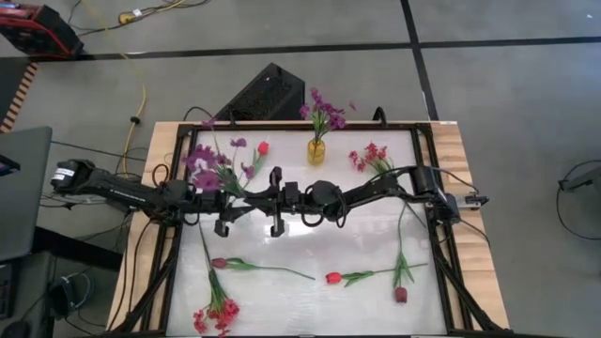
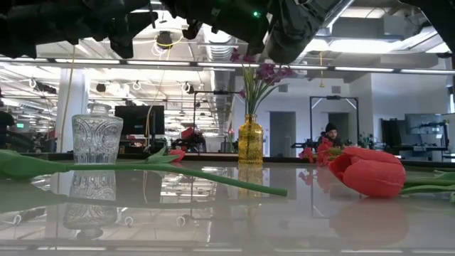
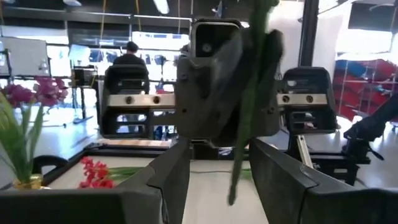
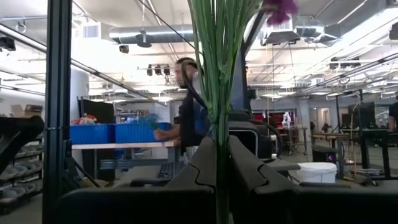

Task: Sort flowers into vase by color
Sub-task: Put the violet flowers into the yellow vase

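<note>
A purple flower on a bundle of thin green stems hangs in mid-air over the middle of the table, and my right gripper is shut on it. Facing it from the left, my left gripper stands open. The stem's lower end hangs free between its fingers. A yellow vase at the far side holds purple flowers. A clear glass vase stands to its left. My right gripper pinches the bundle of green stems between its two fingers. The fingers come from the table's right, slanting a little upward, and lie across the stems. The stems rise above the fingers to a purple blossom. The flower is clear of the table.
On the table lie a maroon tulip, a red tulip, another maroon tulip, a pink-red cluster near the yellow vase and another at the near edge. A red tulip shows to the left of the yellow vase. People stand in the room beyond.
</note>
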